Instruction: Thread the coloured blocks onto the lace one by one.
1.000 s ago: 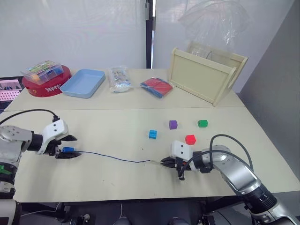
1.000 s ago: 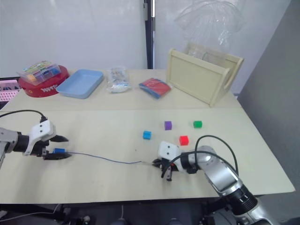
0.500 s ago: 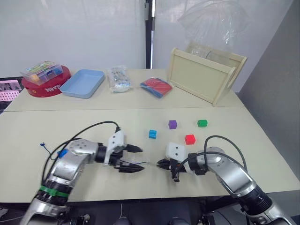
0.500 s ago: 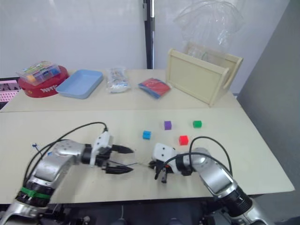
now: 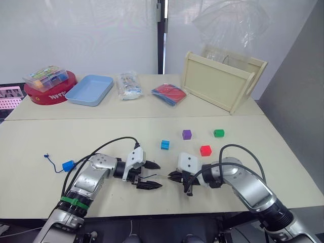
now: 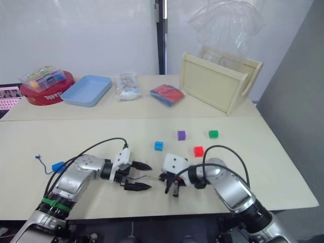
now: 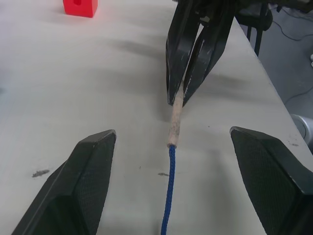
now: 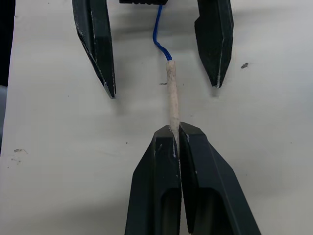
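Observation:
My right gripper [image 5: 172, 175] is shut on the pale stiff tip [image 8: 171, 98] of the dark-blue lace [image 7: 170, 186], holding it low over the table. Facing it, my left gripper [image 5: 154, 176] is open, one finger on each side of the tip and not touching it. The blue block [image 5: 68, 165] lies far left on the table, with the lace's knotted end [image 5: 46, 156] beside it. Loose on the table beyond the grippers are the cyan block [image 5: 165, 145], purple block [image 5: 187, 134], red block [image 5: 205, 150] and green block [image 5: 218, 133].
Along the back of the table stand a red tin with a clear box of small pieces [image 5: 49, 86], a light-blue tray [image 5: 91, 89], a plastic bag [image 5: 128, 84], a red-and-blue packet [image 5: 169, 93] and a wooden crate [image 5: 223, 81].
My left gripper moved away from the blue block at the far left and swung right, open, up to the lace tip. The right gripper stayed shut on the tip.

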